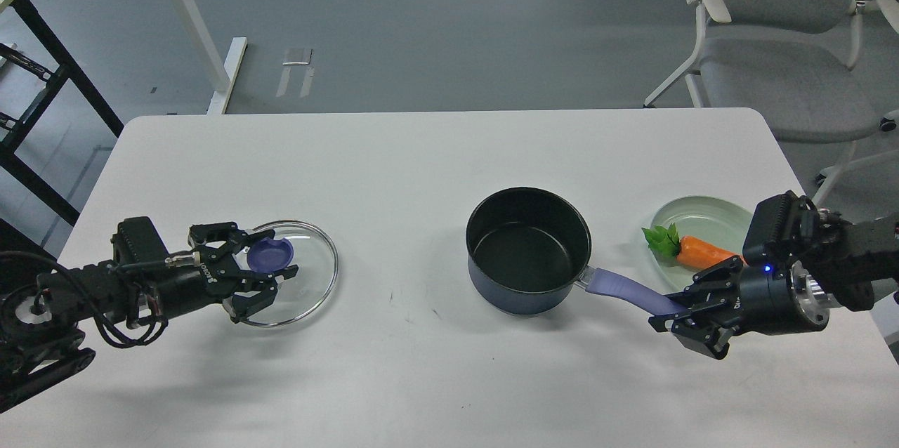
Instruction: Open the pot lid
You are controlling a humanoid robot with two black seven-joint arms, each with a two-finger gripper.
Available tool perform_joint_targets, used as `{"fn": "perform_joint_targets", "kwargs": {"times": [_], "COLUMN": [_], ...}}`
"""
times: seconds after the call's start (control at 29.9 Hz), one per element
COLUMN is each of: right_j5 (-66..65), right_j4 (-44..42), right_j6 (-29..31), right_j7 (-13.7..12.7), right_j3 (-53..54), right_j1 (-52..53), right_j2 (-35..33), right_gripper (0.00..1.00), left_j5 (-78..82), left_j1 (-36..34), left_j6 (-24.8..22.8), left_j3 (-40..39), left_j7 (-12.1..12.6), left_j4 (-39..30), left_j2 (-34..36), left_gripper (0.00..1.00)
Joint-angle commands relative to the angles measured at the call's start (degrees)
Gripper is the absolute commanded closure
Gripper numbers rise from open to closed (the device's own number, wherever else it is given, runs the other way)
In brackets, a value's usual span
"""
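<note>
1. The far end of the long purple-blue handle [625,290] is hidden inside the right gripper [692,314]; its fingers are clenched on that handle.
2. The left gripper [256,272] partly covers the round clear glass lid with a steel rim [312,272]. Its fingers are spread on either side of the flat purple-blue knob [270,253]; contact with the knob cannot be confirmed.
3. The lid lies flat on the white counter [393,153], well apart from the dark navy-blue saucepan [528,248].
4. The saucepan stands uncovered at the counter's centre, its black inside bare.
5. The pale green glass plate [709,213] holds an orange toy carrot with green leaves [692,248]. The right arm cuts off part of the plate.
</note>
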Motion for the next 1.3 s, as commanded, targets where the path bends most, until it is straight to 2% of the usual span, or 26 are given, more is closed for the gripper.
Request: {"fn": "perform_joint_targets", "kwargs": {"times": [0.0, 0.1, 0.17, 0.27, 0.4, 0.57, 0.64, 0.8, 0.87, 0.94, 1.04, 1.2, 1.27], "right_j5": [0.00, 0.00, 0.00, 0.00, 0.00, 0.00, 0.00, 0.09, 0.26, 1.31, 3.94, 9.04, 11.85], "right_j4": [0.04, 0.04, 0.04, 0.04, 0.04, 0.04, 0.04, 0.04, 0.04, 0.04, 0.04, 0.30, 0.39], "right_j6": [0.01, 0.01, 0.01, 0.01, 0.01, 0.01, 0.01, 0.01, 0.01, 0.01, 0.01, 0.01, 0.01], "right_j7": [0.00, 0.00, 0.00, 0.00, 0.00, 0.00, 0.00, 0.00, 0.00, 0.00, 0.00, 0.00, 0.00], "right_j3": [0.01, 0.01, 0.01, 0.01, 0.01, 0.01, 0.01, 0.01, 0.01, 0.01, 0.09, 0.36, 0.53], "right_j1": [0.00, 0.00, 0.00, 0.00, 0.00, 0.00, 0.00, 0.00, 0.00, 0.00, 0.35, 2.80, 3.86], "right_j2": [0.01, 0.01, 0.01, 0.01, 0.01, -0.08, -0.08, -0.17, -0.26, -0.26, -0.43, -2.36, -3.59], "right_gripper": [0.65, 0.65, 0.65, 0.65, 0.65, 0.64, 0.64, 0.59, 0.47, 0.27, 0.07, 0.04, 0.03], "left_j5": [-0.09, -0.09, -0.17, -0.26, -0.96, -5.78, -11.65, -33.87, -43.11, -51.03, -60.35, -74.94, -79.95], "left_j1": [-0.01, -0.10, -0.10, -0.10, -0.27, -1.06, -1.41, -5.54, -6.68, -7.82, -8.36, -8.36, -8.27], "left_j6": [0.00, 0.00, 0.00, 0.00, 0.00, -0.40, -3.81, -18.65, -24.02, -28.16, -33.78, -44.42, -46.36], "left_j3": [0.40, 0.40, 0.40, 0.40, 0.31, 0.22, -0.04, -0.65, -1.09, -2.14, -4.69, -9.62, -10.15], "left_j7": [0.01, 0.01, 0.01, 0.01, 0.01, 0.01, 0.01, 0.01, 0.01, 0.01, 0.01, 0.01, 0.01], "left_j4": [0.93, 1.02, 1.11, 1.11, 1.02, -2.65, -6.08, -14.00, -14.62, -14.62, -14.62, -13.92, -13.66], "left_j2": [-0.10, -0.62, -0.80, -0.89, -0.80, -0.28, 0.69, 5.96, 6.67, 7.02, 7.20, 7.20, 7.20], "left_gripper": [0.56, 0.48, 0.30, 0.13, 0.02, 0.01, 0.01, 0.01, 0.01, 0.01, 0.01, 0.01, 0.01]}}
